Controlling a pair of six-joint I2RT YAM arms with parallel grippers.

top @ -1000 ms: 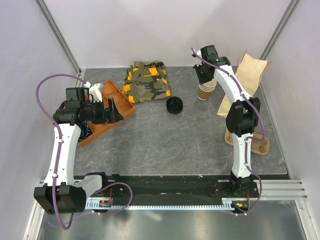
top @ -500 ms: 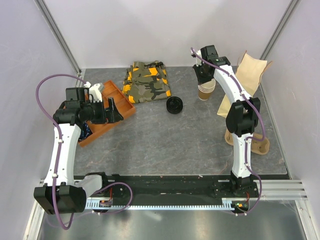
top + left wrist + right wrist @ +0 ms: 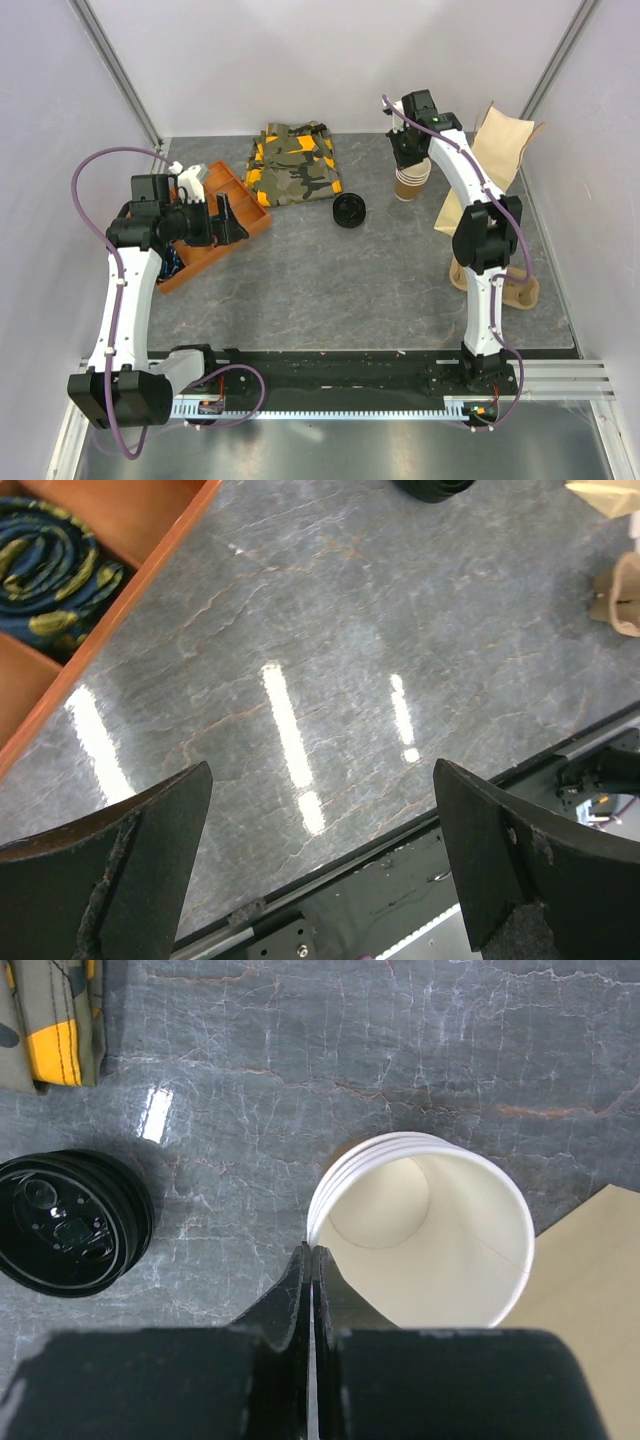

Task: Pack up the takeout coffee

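Left wrist: orange tray w/ rolled cloth, jaws wide.

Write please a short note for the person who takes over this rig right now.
Left gripper: open, empty, near the orange tray.
Right gripper: shut, tips at the rim of the cup stack; grip unclear.
Black lid: loose on the table, left of the stack.
Paper bag: far right.
Done: nothing packed; no cup wears a lid.
Left: lid a cup, pack it.

Bright, even overhead light; three white glare streaks stripe the grey tabletop beside the orange tray.
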